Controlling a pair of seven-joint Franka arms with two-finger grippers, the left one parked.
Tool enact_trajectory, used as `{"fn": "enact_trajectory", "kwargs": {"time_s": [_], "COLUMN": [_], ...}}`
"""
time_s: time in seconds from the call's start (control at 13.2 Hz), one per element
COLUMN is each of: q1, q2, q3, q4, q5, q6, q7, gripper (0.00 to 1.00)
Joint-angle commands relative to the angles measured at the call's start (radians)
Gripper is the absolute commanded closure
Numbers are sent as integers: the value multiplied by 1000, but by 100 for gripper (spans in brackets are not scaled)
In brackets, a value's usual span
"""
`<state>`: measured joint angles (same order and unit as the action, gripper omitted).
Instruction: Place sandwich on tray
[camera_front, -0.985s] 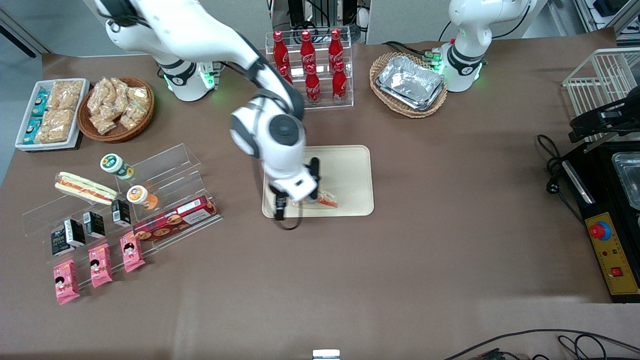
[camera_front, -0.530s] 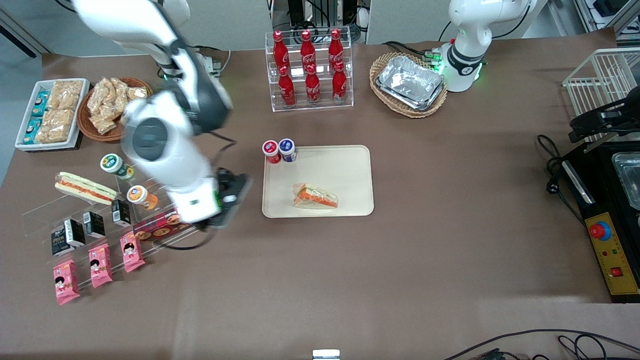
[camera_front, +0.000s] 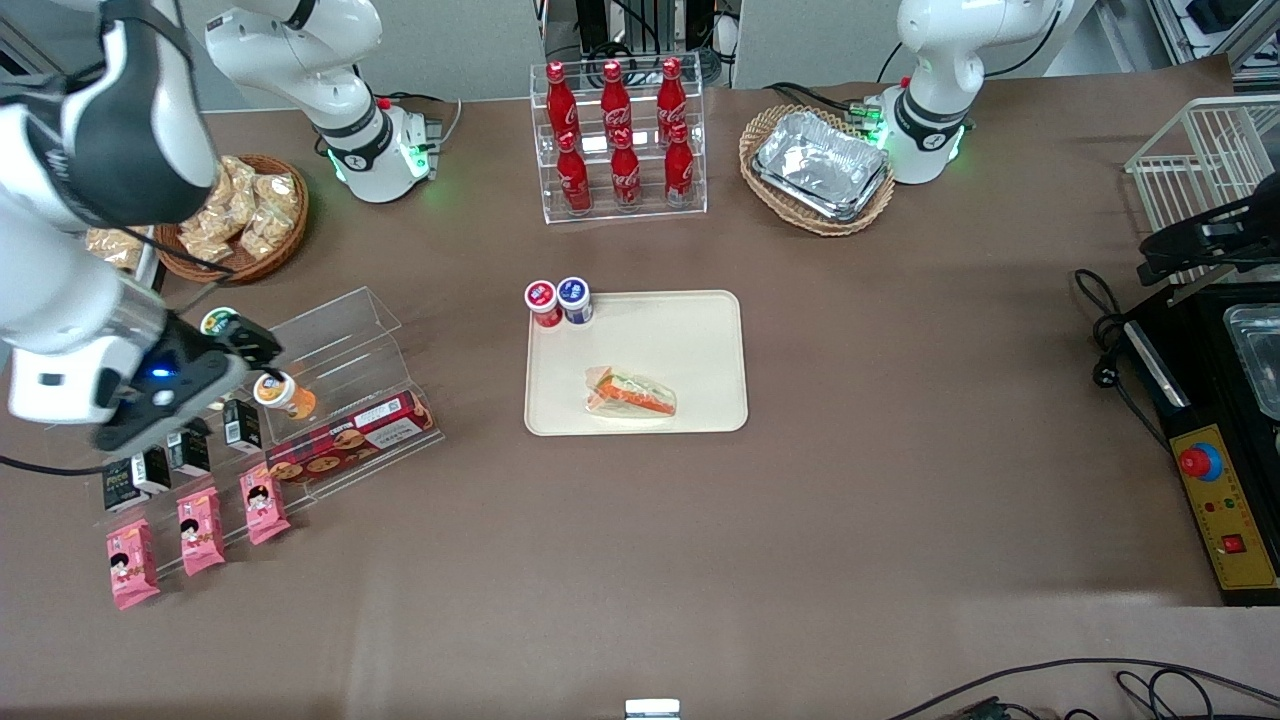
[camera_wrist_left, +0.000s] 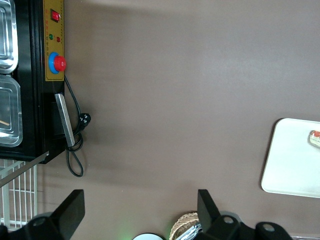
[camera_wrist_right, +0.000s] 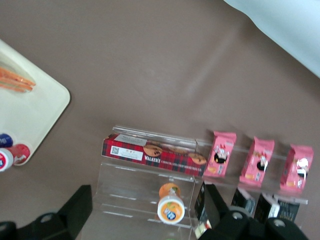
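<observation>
Even, bright overhead light fills all three views, and the matte brown table cover (camera_front: 850, 500) shows only soft, short shadows. Glare sits on the crinkled silver foil trays (camera_front: 822, 165) and the clear acrylic stepped shelf (camera_front: 330, 345). The working arm's black gripper (camera_front: 215, 365), above that shelf, is smeared with motion blur. The right wrist view is slightly soft; its pale blue corner washes out.
</observation>
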<state>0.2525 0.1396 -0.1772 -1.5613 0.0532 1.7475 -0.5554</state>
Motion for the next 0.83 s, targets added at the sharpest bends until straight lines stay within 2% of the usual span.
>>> {"fn": "enact_trajectory", "kwargs": {"time_s": [0.0,0.15,0.53,0.76], "q1": [5,4,4,7], "q2": [-49,-69,-81,-81], "q3": [-43,-62,-142,-142], "q4": [4,4,27,32], "q5": [28,28,27,22], "q6": [-86,-94,-140,-152], "q7": [272,377,387,391], "gripper": [0,0,0,0]}}
